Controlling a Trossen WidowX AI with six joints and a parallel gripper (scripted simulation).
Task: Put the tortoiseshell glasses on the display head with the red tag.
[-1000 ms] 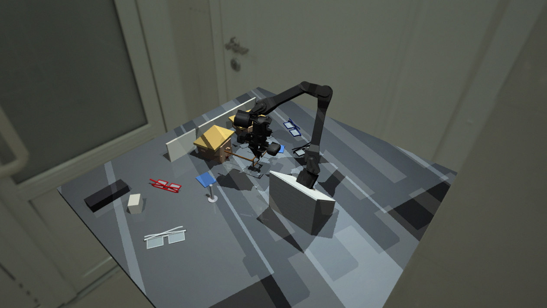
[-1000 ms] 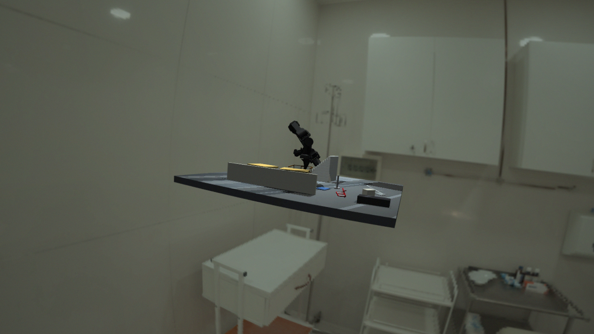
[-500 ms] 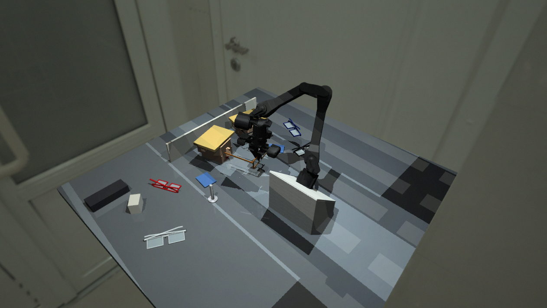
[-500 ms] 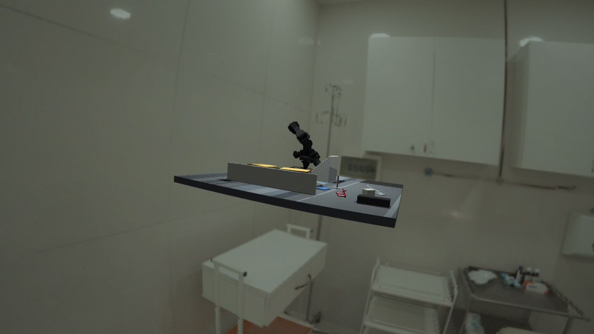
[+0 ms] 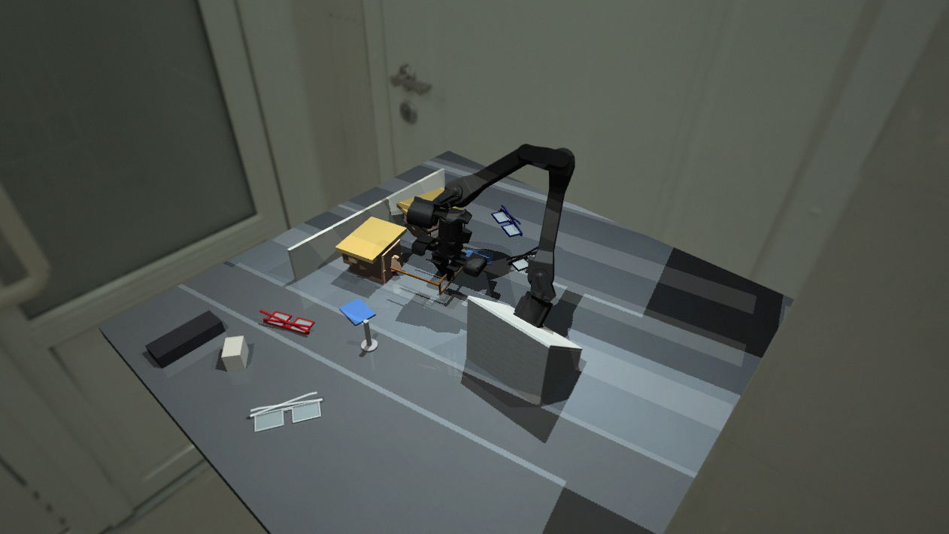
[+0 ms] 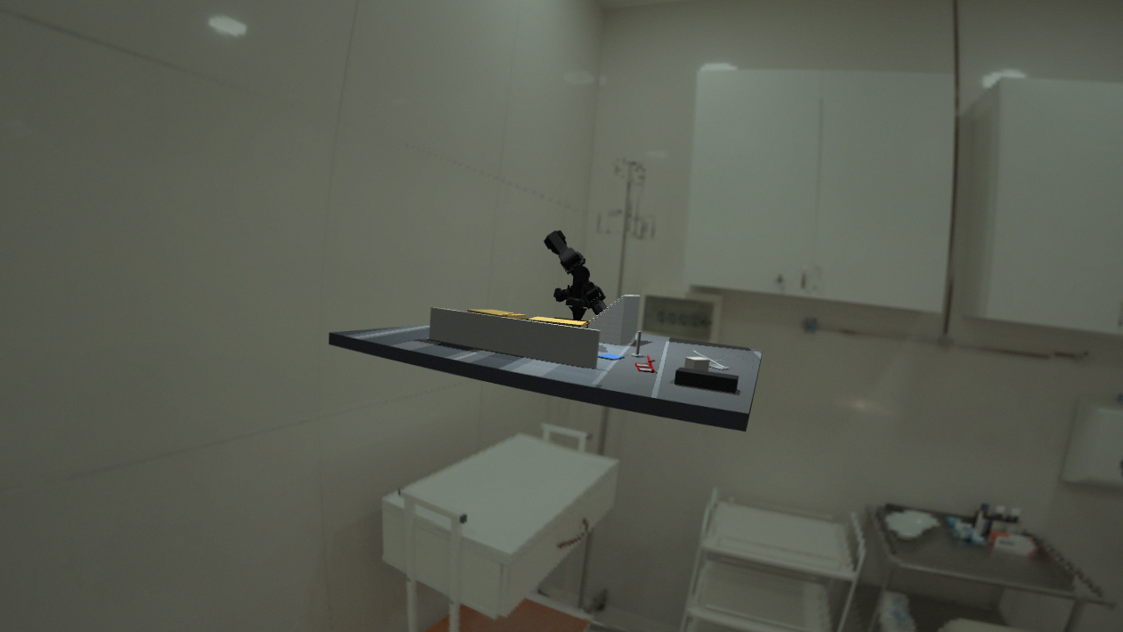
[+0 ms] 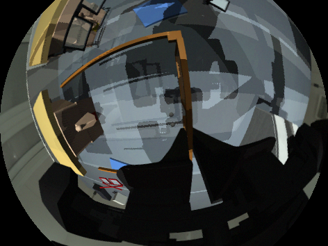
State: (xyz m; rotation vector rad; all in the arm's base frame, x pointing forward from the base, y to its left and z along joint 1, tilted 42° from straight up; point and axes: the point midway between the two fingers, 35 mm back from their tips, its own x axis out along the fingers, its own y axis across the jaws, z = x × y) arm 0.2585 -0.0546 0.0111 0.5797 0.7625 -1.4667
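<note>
My gripper (image 5: 448,273) (image 7: 185,130) is shut on the tortoiseshell glasses (image 5: 417,277) (image 7: 186,81) by their front frame, above the table. Their temples stretch toward the nearer display head (image 5: 371,238) (image 6: 557,320) (image 7: 67,119), a brown block with a yellow top and a nose. In the wrist view its face lies between the two temples, the lower one partly hidden by a finger. A tiny dark red patch shows by this face; I cannot tell clearly if it is the tag. The other head (image 6: 496,312) (image 7: 45,38) is partly behind the gripper, with black-framed glasses (image 7: 78,34) at its face.
A pale wall (image 5: 306,257) (image 6: 510,336) stands behind the heads. A white wedge block (image 5: 505,345) stands by the arm base. Red glasses (image 5: 288,323) (image 6: 644,366), white glasses (image 5: 286,411), dark blue glasses (image 5: 510,230), a black box (image 5: 186,337) and a post (image 5: 367,332) are around.
</note>
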